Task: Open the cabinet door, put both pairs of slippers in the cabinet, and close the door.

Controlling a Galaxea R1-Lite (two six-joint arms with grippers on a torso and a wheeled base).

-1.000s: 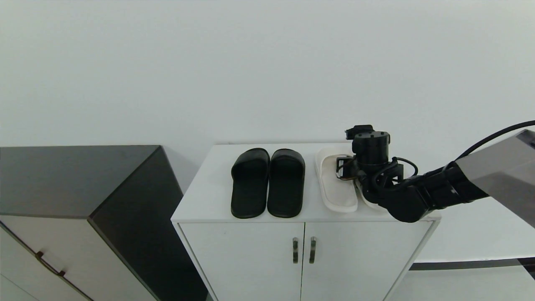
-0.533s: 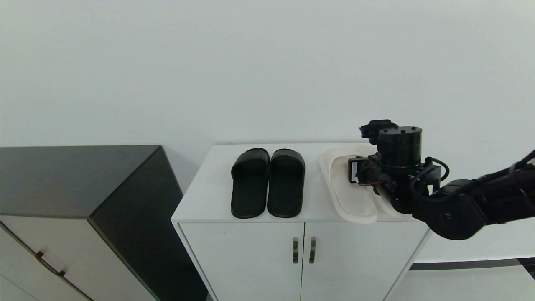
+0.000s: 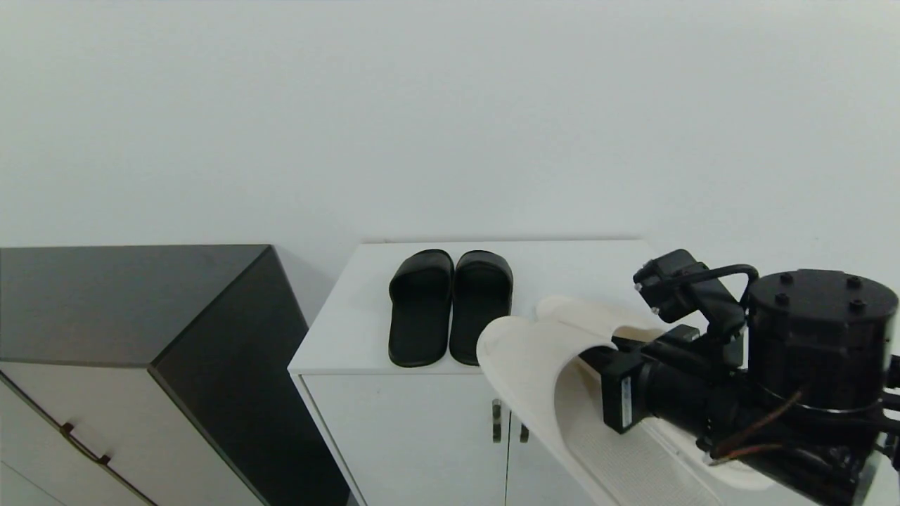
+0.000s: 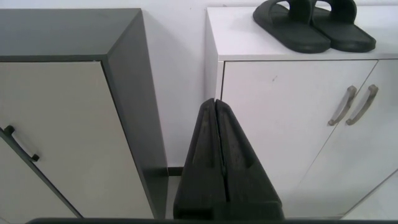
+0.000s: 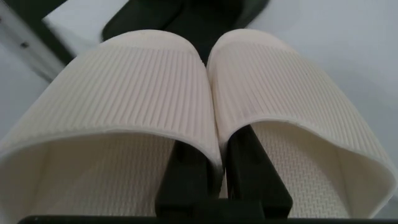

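The right gripper [image 3: 610,355] clamps a pair of white slippers [image 3: 534,358] and holds them in the air, off the top of the white cabinet [image 3: 576,263]. In the head view the pair crosses the cabinet's front edge towards its front right corner and covers much of the right-hand door. The right wrist view shows the grip from close by: the two ribbed straps of the white slippers [image 5: 205,93] stand side by side, and the right gripper [image 5: 221,180] has a dark finger reaching under each strap, pinching the two inner strap walls together between them.

A pair of black slippers [image 3: 450,309] lies on the cabinet top, left of its middle, the two touching along their length with heels at the front edge and straps towards the wall [image 3: 450,105]. Both cabinet doors are shut, their two metal handles [image 3: 496,420] upright just beside each other at the centre seam.

The left gripper [image 4: 217,155] is clenched on nothing, its fingers pressed flat together. It hangs low, in front of the gap between the white cabinet [image 4: 280,112] and a dark-topped cabinet [image 4: 62,31] that stands to its left. The black slippers [image 4: 314,25] show above it, on the top.
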